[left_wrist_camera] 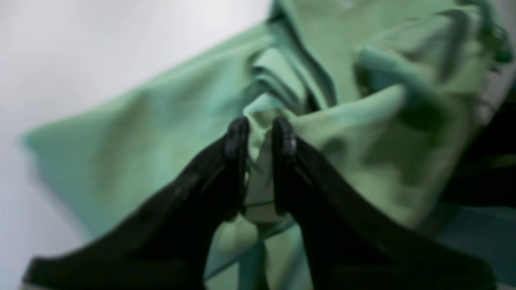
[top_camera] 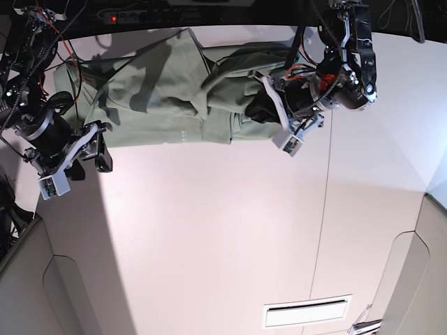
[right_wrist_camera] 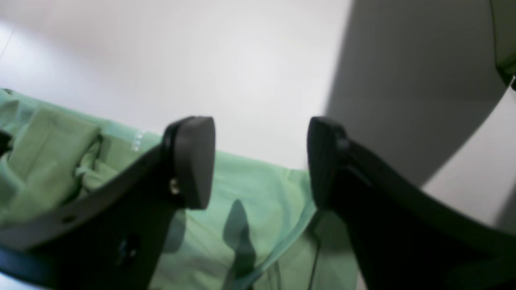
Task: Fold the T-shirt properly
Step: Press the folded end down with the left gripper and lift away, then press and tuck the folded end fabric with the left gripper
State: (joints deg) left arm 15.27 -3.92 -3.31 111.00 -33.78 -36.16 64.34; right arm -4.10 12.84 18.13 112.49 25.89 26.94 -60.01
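Observation:
The T-shirt point(top_camera: 160, 105) lies bunched and partly folded along the far side of the white table point(top_camera: 223, 230), pale green with a darker trim. In the left wrist view my left gripper point(left_wrist_camera: 260, 131) has its black fingertips point(left_wrist_camera: 238, 133) pinched on a raised fold of the T-shirt point(left_wrist_camera: 161, 133), near the crumpled middle. In the base view that gripper point(top_camera: 257, 105) is at the shirt's right part. My right gripper point(right_wrist_camera: 260, 161) stands open high above the T-shirt's point(right_wrist_camera: 258, 189) edge, with nothing between its pads. In the base view it point(top_camera: 98, 150) hovers at the shirt's near left edge.
A black power strip point(top_camera: 140, 14) and cables run along the table's far edge behind the shirt. A slotted vent point(top_camera: 307, 313) sits at the near right. Grey panels point(top_camera: 28, 279) border the near left and right corners.

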